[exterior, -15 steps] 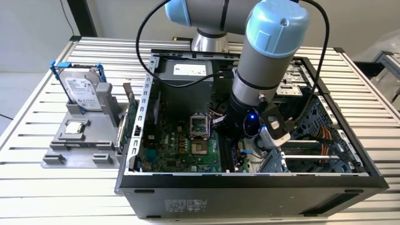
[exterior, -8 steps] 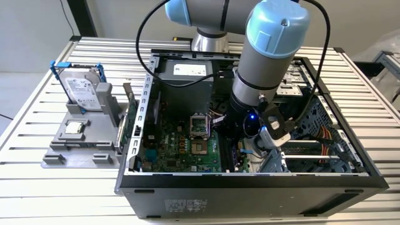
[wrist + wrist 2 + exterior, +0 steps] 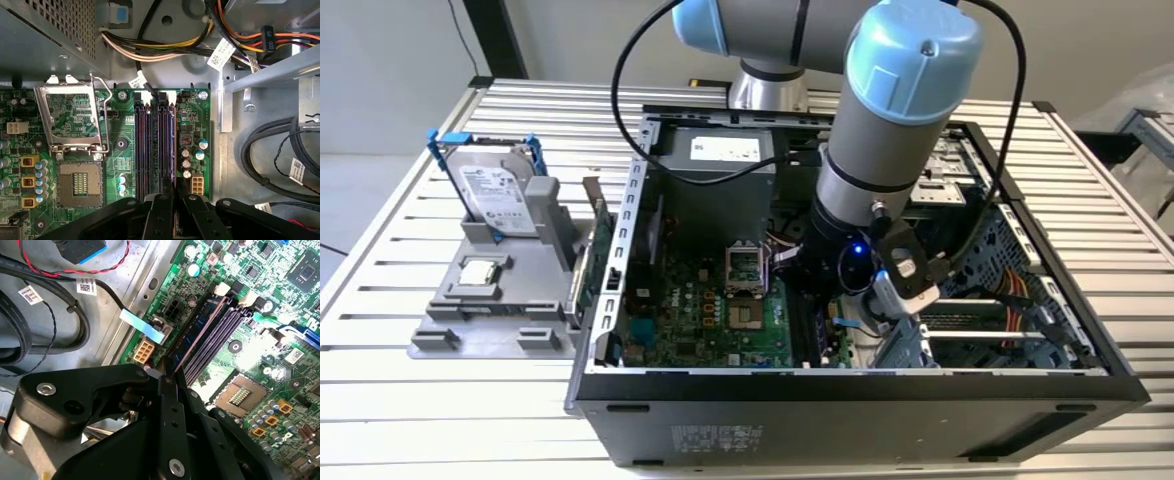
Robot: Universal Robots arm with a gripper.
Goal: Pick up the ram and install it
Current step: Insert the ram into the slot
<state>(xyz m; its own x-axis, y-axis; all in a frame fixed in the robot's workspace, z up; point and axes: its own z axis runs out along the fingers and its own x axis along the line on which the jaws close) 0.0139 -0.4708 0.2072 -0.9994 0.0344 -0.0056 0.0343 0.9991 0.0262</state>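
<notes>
Gripper (image 3: 174, 200) clamped on one ram (image 3: 192, 332), seated among four motherboard slots (image 3: 141, 145)

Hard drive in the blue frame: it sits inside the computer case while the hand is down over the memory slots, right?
No. The hard drive stands in the grey holder outside the computer case, at the exterior view's left. The hand is indeed down over the memory slots.
</notes>
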